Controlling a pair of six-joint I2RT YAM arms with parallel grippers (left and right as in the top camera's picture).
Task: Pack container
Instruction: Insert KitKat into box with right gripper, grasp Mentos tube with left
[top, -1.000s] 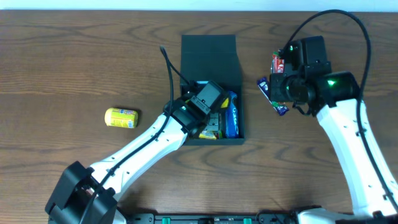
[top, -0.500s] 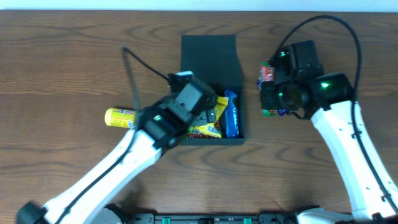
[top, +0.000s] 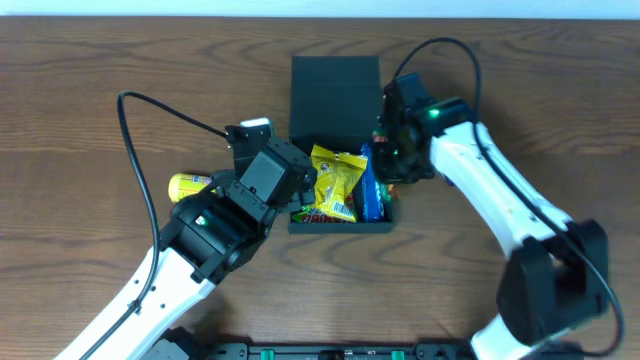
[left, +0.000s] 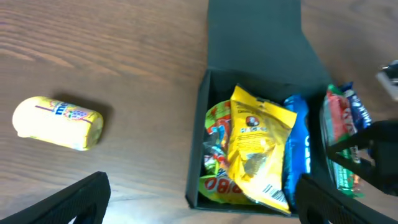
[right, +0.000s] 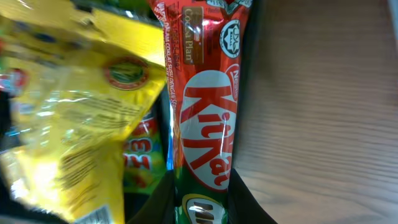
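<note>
While the right gripper (right: 199, 202), pinched shut on a KitKat bar (right: 205, 118), hovers above the right wall of the container (left: 255, 37) just beneath it, letting go now risks the bar tipping outside.

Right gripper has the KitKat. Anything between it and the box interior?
Nothing covers the opening: the lid is folded back. The KitKat bar hangs at the right wall of the container, where a blue packet and a yellow bag fill the space inside, so the fit looks tight.
</note>
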